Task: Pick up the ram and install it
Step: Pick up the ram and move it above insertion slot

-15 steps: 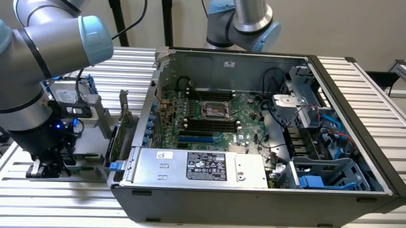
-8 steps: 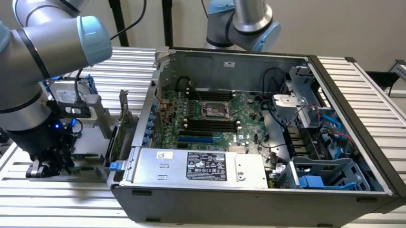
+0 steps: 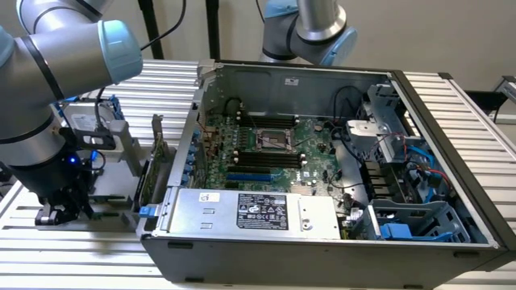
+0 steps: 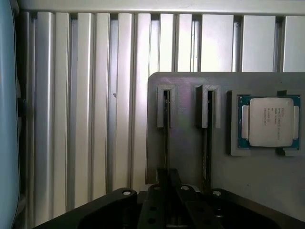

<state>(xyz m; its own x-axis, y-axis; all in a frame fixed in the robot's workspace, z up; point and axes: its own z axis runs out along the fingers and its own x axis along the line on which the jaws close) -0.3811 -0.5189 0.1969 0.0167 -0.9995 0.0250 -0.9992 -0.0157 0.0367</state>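
Beside the open PC case (image 3: 322,260), we are watching the arm (image 3: 40,121) working the pick-up step over the gray holder (image 4: 224,181), w/ gripper (image 4: 167,191) low at the ram (image 4: 166,143) standing edge-on in it, grip we cannot tell, next likely needing a straight lift.

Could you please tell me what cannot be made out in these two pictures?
- Wrist view: the ram stands edge-on in the grey holder, its chips unseen; the pincer covers one end.
- Wrist view: the print on the processor is too small.
- Exterior view: the power supply label is illegible.
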